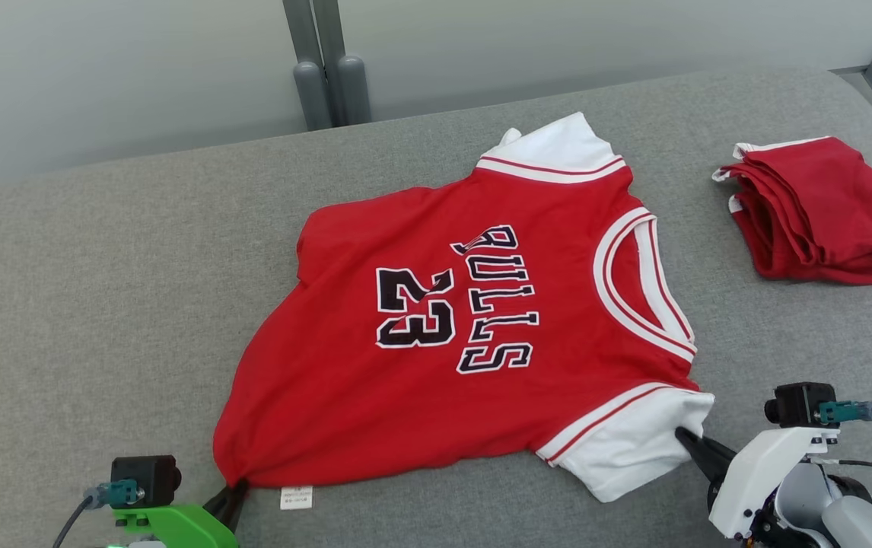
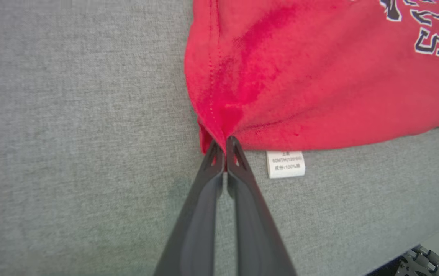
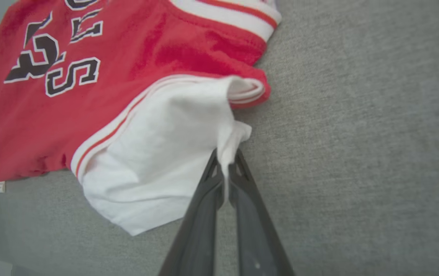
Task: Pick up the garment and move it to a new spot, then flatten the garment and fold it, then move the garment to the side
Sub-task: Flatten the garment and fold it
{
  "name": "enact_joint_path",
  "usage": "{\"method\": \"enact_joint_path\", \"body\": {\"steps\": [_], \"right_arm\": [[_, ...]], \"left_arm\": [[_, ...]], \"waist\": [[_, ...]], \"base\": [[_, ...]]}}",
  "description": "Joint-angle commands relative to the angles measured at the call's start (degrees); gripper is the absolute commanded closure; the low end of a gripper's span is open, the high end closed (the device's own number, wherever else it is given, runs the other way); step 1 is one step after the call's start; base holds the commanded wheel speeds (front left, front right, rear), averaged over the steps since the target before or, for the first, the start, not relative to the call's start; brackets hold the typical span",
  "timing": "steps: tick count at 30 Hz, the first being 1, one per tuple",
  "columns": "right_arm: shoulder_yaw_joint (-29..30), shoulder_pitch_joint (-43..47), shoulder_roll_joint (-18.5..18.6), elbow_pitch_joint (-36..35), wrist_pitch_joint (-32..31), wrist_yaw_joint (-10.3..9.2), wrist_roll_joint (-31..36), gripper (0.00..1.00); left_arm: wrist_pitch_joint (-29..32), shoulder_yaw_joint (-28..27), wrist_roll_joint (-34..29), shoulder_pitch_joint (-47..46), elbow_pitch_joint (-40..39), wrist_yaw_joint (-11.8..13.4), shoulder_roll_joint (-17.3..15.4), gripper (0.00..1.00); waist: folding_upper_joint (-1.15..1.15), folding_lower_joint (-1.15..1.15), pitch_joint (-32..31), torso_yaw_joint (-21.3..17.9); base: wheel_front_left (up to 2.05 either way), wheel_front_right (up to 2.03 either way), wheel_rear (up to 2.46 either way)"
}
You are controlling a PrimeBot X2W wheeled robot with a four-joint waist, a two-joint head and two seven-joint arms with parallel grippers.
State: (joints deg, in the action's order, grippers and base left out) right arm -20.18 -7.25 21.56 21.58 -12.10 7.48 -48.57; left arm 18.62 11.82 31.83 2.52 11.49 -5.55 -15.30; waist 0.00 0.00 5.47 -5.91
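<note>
The jersey (image 1: 466,327) lies face up and mostly spread in the middle of the grey table (image 1: 101,304), collar toward the robot's right, near edge close to the robot. Its near hem corner is bunched into a peak, with a small label (image 1: 296,498) poking out just beside it. The left gripper (image 2: 225,145) is pinched on that corner, fingers pressed together with red cloth between them. The right gripper (image 3: 226,159) pinches the edge of the near white sleeve (image 1: 630,441) the same way. A folded garment (image 1: 824,209) sits well apart at the far right.

This looks like the grasp for lifting or dragging the jersey. The next move likely calls for both arms pulling outward along the table, keeping the near edge taut so neither corner slips.
</note>
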Motion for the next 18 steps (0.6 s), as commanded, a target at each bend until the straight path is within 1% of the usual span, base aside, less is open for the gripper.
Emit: {"method": "enact_joint_path", "body": {"steps": [1, 6, 12, 15, 18], "right_arm": [[0.5, 0.3, 0.5, -0.9, 0.9, 0.04, -0.7, 1.00], [2.7, 2.2, 2.1, -6.0, 3.9, 0.03, -3.1, 1.00], [6.3, 5.1, 4.2, -13.7, 5.8, 0.03, -5.8, 1.00], [7.7, 5.8, 4.6, -17.8, 6.5, 0.04, -6.5, 1.00], [8.1, 4.3, 4.9, -21.4, 7.2, 0.03, -6.8, 1.00]], "left_arm": [[-0.7, -0.3, 0.2, -0.5, -0.4, -0.2, -0.7, 1.00], [-3.6, -1.5, 0.3, 0.5, -2.9, 0.1, -0.9, 1.00], [-5.9, -2.5, -0.1, 1.6, -7.5, 0.7, -1.3, 1.00], [-6.6, -2.6, -0.3, 0.7, -10.2, 0.8, -1.5, 1.00], [-6.5, -2.4, -0.9, -1.7, -12.1, 0.5, -2.1, 1.00]], "waist": [[0.00, 0.00, 0.0, 0.0], [0.00, 0.00, -0.2, 0.0], [0.00, 0.00, -0.6, 0.0], [0.00, 0.00, -0.5, 0.0], [0.00, 0.00, 0.4, -0.2]], "base": [[0.00, 0.00, 0.00], [0.00, 0.00, 0.00], [0.00, 0.00, 0.00], [0.00, 0.00, 0.00], [0.00, 0.00, 0.00]]}}
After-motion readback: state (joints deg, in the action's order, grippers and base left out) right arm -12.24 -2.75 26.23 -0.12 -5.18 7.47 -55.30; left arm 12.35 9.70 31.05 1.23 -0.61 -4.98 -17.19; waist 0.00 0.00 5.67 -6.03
